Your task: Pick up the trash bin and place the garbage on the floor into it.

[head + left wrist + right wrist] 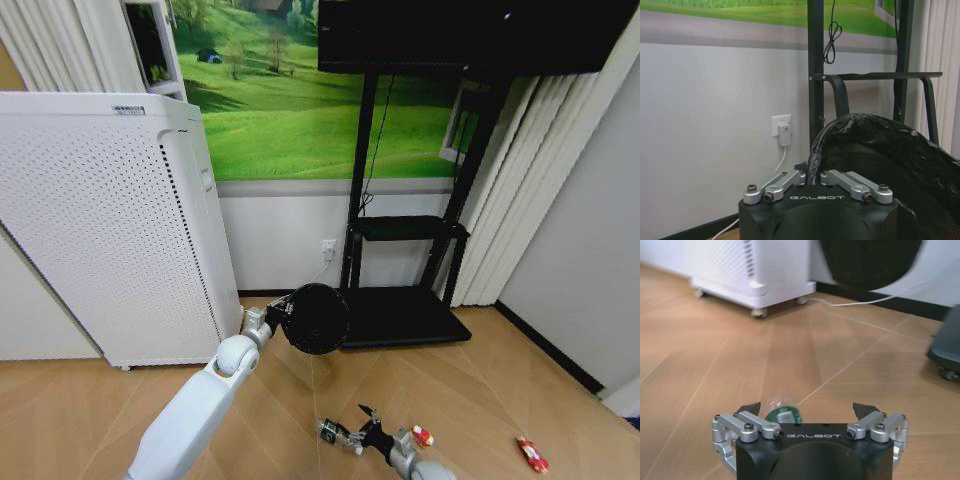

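Note:
My left gripper (pixel 270 322) holds the black trash bin (pixel 316 318) off the floor, its mouth tipped toward me. In the left wrist view the left gripper (pixel 812 175) is shut on the bin's rim and dark liner (pixel 875 150). Low over the floor, my right gripper (pixel 352 430) is open beside the small clear bottle (pixel 329 432). Seen from the right wrist, the right gripper (pixel 807 410) has the green-labelled bottle (pixel 783 414) lying between its spread fingers, nearer one finger, with the bin (pixel 870 262) hanging beyond. Two red-and-white wrappers (pixel 422 436) (pixel 532 454) lie on the floor to the right.
A tall white perforated appliance (pixel 110 220) on castors stands to the left. A black TV stand (pixel 400 300) with a low base is against the wall, next to a wall outlet (pixel 783 131) with a white cable. Curtains (pixel 530 200) hang to the right.

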{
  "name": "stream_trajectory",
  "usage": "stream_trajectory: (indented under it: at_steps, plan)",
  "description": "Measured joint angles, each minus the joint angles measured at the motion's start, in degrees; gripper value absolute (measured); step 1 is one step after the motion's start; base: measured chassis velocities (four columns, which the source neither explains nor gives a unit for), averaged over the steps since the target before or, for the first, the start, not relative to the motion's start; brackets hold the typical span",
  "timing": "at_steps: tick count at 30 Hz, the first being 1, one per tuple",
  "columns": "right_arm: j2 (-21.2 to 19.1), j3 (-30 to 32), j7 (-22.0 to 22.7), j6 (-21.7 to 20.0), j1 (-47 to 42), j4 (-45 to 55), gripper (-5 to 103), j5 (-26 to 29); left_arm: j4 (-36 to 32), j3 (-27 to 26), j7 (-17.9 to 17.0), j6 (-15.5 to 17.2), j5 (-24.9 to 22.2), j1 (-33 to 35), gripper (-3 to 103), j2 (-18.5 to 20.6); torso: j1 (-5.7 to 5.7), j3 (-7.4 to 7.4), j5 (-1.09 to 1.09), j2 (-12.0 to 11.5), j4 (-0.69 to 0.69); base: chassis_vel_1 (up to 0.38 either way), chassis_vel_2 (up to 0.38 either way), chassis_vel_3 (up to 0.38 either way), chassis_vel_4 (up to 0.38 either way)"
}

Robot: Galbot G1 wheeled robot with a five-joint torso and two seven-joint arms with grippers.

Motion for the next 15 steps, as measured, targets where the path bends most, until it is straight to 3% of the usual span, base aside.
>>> stream_trajectory:
  at_steps: [4,15]
  plan:
    - [-1.28,-0.88,-0.67,1.97,0.12,-0.27,100,-2.09,-0.85,-0.64,0.45,0.01,0.16,1.49,7,0.36,0.00,0.00,0.00,0.00,0.01,0.000,0.000,0.000,0.000]
    - [-0.18,-1.50,3.36,1.55,-0.08,0.31,100,-5.37,-1.96,-1.14,0.74,0.23,0.16,2.48,7,0.48,0.00,0.00,-0.01,0.00,0.01,0.000,0.000,0.000,0.000]
